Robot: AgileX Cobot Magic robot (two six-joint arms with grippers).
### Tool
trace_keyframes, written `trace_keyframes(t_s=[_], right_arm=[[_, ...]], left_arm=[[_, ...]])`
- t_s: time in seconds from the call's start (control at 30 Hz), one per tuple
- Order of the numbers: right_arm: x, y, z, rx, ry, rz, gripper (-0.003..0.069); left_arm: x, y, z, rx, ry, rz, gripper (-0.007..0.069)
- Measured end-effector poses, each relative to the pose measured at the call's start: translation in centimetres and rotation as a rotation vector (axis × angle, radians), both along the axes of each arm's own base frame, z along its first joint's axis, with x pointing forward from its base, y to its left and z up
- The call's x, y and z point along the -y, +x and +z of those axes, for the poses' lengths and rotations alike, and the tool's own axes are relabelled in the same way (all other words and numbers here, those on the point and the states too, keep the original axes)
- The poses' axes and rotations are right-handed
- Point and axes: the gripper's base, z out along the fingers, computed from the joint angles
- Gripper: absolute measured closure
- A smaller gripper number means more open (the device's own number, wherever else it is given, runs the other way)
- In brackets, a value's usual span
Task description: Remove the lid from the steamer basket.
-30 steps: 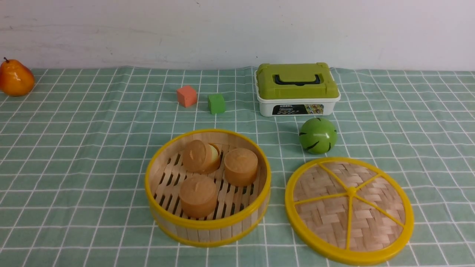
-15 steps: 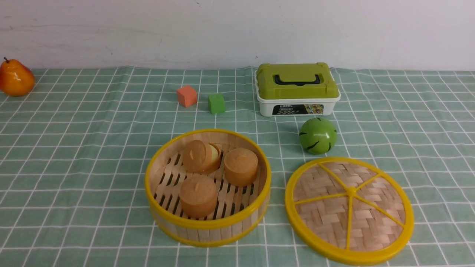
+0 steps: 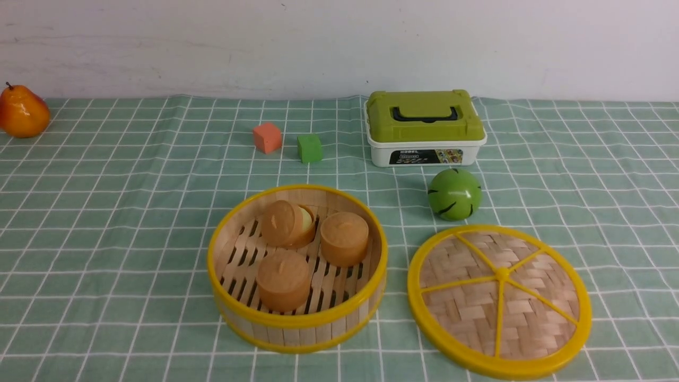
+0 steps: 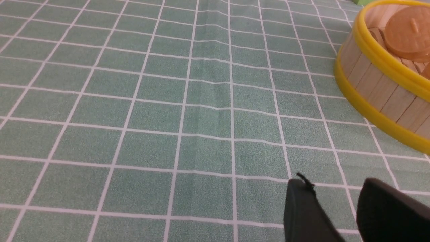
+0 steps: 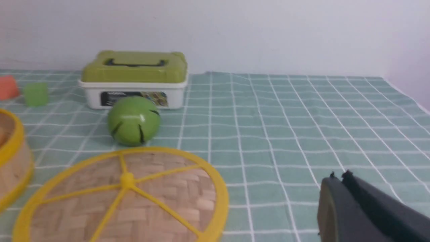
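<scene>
The steamer basket [image 3: 297, 323] stands open at the front middle of the cloth, with three brown round cakes [image 3: 283, 278] on its slatted floor. The lid [image 3: 498, 300] lies flat on the cloth to the basket's right, apart from it; it also shows in the right wrist view [image 5: 124, 198]. Neither arm shows in the front view. My left gripper [image 4: 336, 188] is open and empty over bare cloth, with the basket's wall [image 4: 376, 90] to one side. My right gripper [image 5: 337, 178] is shut and empty, off to the side of the lid.
A white box with a green lid [image 3: 424, 127] stands at the back, a green ball [image 3: 454, 194] just in front of it. A red cube [image 3: 267, 137] and a green cube [image 3: 309, 148] sit behind the basket. An orange pear [image 3: 22, 112] is at the far left.
</scene>
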Motion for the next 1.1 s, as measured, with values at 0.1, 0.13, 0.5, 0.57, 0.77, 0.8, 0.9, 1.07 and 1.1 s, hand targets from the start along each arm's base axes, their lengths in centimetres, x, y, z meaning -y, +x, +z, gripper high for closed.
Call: trace_keyframes(t_s=[0.1,0.13,0.5,0.57,0.77,0.8,0.9,1.07,1.1], right_arm=[[0.2,-0.5,-1.2,-0.019,0.001,-0.032,0.0672],[0.2,-0.7,-1.6,-0.043,-0.007,-0.037,0.0675],[0.2,-1.1,-3.1,-0.207,0.075,-0.064,0.0683],[0.2,-1.1,-3.1,-0.214,0.077,-0.064,0.0683],[0.1,-1.2,-3.1,-0.226,0.078,-0.034,0.0683],[0.0,-1.2,-3.1,-0.228,0.076,-0.024,0.0683],[-0.1,-1.1,-3.1,-0.229,0.074,-0.002,0.0683],[-0.1,-1.1,-3.1,-0.23,0.073,0.002,0.0682],[-0.1,-1.1,-3.1,-0.23,0.073,0.002,0.068]], left_arm=[[0.0,0.0,0.0,0.0,0.0,0.0,0.0386],[0.0,0.0,0.0,0.0,0.0,0.0,0.0386],[0.0,0.0,0.0,0.0,0.0,0.0,0.0386],[0.0,0.0,0.0,0.0,0.0,0.0,0.0386],[0.0,0.0,0.0,0.0,0.0,0.0,0.0386],[0.0,0.0,0.0,0.0,0.0,0.0,0.0386],[0.0,0.0,0.0,0.0,0.0,0.0,0.0386],[0.0,0.0,0.0,0.0,0.0,0.0,0.0386],[0.0,0.0,0.0,0.0,0.0,0.0,0.0386]])
